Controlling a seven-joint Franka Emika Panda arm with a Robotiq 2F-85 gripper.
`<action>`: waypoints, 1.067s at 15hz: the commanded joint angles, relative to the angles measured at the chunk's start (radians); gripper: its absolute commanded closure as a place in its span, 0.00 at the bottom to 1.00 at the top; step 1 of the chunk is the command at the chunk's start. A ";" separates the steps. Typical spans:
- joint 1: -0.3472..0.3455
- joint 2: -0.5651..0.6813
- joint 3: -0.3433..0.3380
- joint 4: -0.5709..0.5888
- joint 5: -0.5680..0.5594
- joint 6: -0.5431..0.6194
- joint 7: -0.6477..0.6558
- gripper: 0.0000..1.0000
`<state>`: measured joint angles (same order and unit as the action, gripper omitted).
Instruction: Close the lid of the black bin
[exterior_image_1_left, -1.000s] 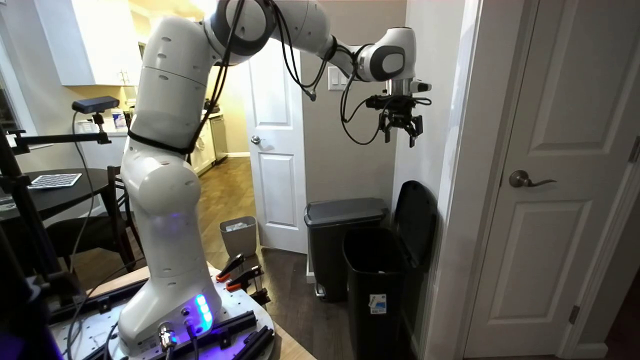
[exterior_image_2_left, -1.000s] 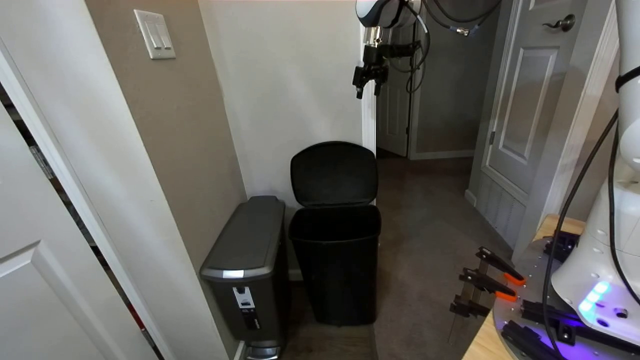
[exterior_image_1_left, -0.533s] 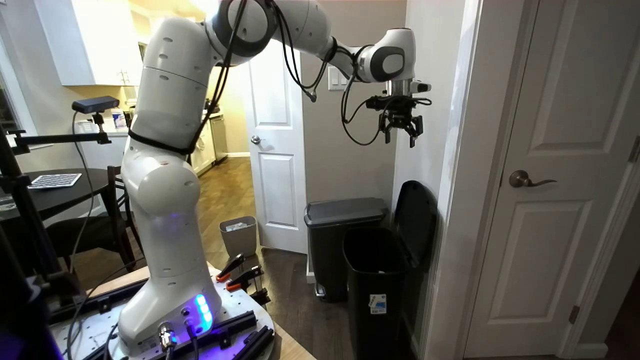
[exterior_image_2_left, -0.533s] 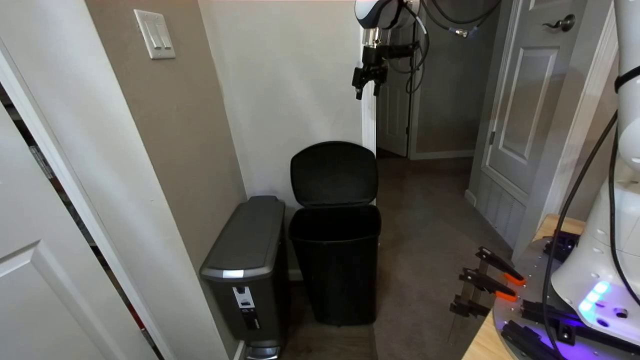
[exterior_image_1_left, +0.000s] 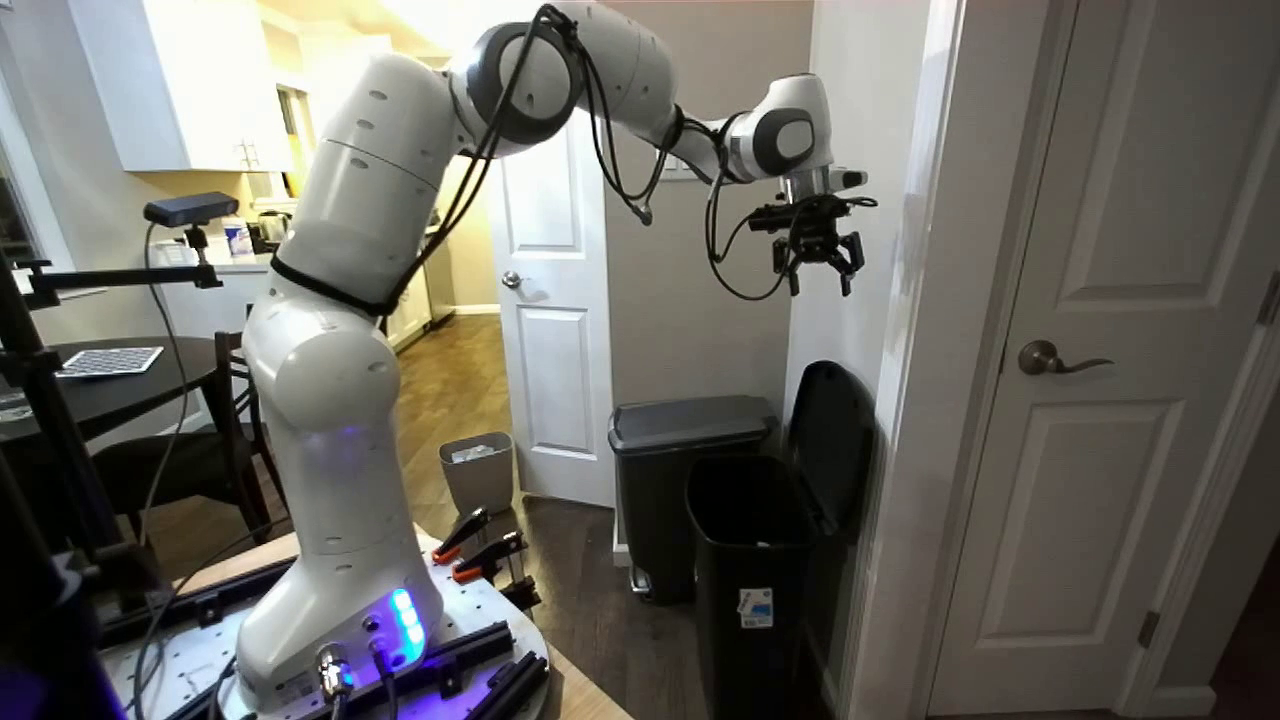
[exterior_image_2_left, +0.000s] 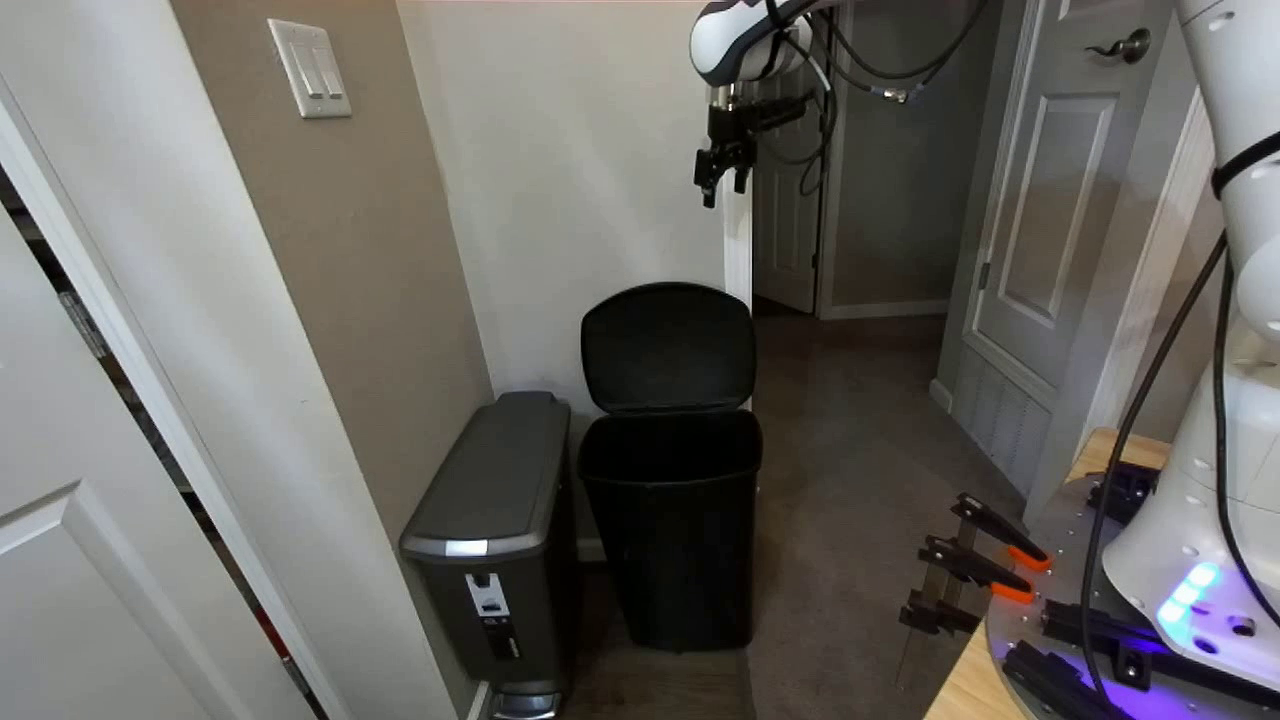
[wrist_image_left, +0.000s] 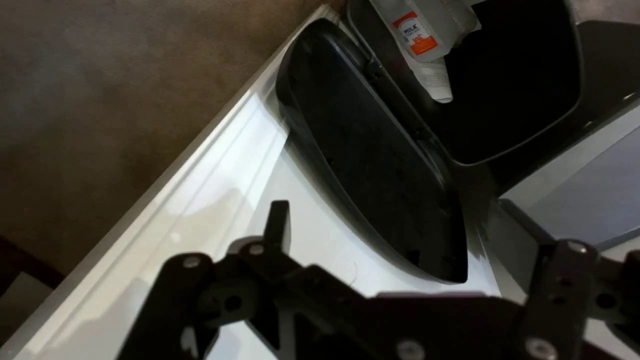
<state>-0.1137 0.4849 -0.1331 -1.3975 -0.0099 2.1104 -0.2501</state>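
The black bin (exterior_image_1_left: 745, 660) stands upright on the floor (exterior_image_1_left: 630, 640), its lid (exterior_image_2_left: 668, 348) raised on the hinge and leaning back near the white wall (exterior_image_2_left: 560, 180), so the mouth is uncovered (whether the lid touches that wall, I cannot tell). In an exterior view the lid lies toward 2 o'clock from the mouth, and a small label (exterior_image_1_left: 756, 608), white with some blue, sits on the bin's front. There, too, the silver bin (exterior_image_1_left: 690, 425) stands just beside, toward 11 o'clock from the black one, its flat grey top down.

In both exterior views the claw (exterior_image_1_left: 820, 284) points downward near 12 o'clock from the lid, well apart from it; its jaws are spread wide and it has hold of nothing. In the wrist view the fingers (wrist_image_left: 278, 225) show at 8 and 4 o'clock from the lid, with the bin's mouth toward 2 o'clock. Inside the bin the same view shows a plastic jug (wrist_image_left: 445, 25) marked "MILK" on red and white, and, partly hidden by it, a pale ribbed item (wrist_image_left: 435, 80).

The white arm (exterior_image_1_left: 345, 420) rises from a metal plate (exterior_image_1_left: 460, 597) on a wooden desk (exterior_image_2_left: 973, 690), with orange-tipped clamps (exterior_image_2_left: 968, 562) at its edge.
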 joint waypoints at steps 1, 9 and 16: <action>-0.020 0.088 0.022 0.085 -0.049 0.045 -0.012 0.00; -0.019 0.240 0.025 0.228 -0.083 0.021 -0.009 0.00; -0.019 0.240 0.032 0.222 -0.075 0.029 0.006 0.00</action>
<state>-0.1175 0.7252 -0.1235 -1.1811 -0.0681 2.1442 -0.2505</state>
